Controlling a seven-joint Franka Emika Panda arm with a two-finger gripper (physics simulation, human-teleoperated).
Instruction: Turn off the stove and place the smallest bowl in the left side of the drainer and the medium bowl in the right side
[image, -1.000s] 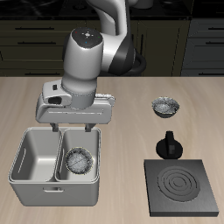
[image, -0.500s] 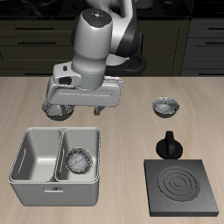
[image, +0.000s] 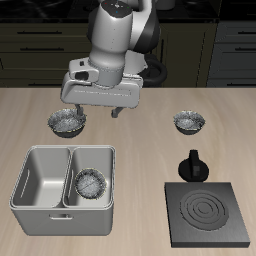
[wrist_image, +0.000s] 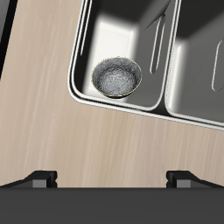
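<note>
The drainer (image: 30, 215) stands near the table's front edge. In its compartment nearer the stove lies a small crinkled metal bowl, the smallest bowl (image: 90, 185) by its look. The wrist view shows this smallest bowl (wrist_image: 117, 77) inside the drainer (wrist_image: 114, 106). Two more metal bowls sit farther back on the table. The medium bowl (image: 188, 122) looks slightly narrower than the widest bowl (image: 67, 121). My gripper (image: 97, 110) hangs open and empty high above the table, behind the drainer, and its fingertips (wrist_image: 39, 179) frame bare wood. The stove (image: 208, 215) shows a dark coil, with its knob (image: 191, 165) just behind it.
Dark kitchen cabinets (image: 40, 50) line the back of the wooden table (image: 150, 150). The drainer's other compartment (image: 40, 180) holds nothing.
My gripper has risen from just above the drainer and moved back toward the robot's base, empty. The widest bowl, hidden behind the arm before, is now in view.
</note>
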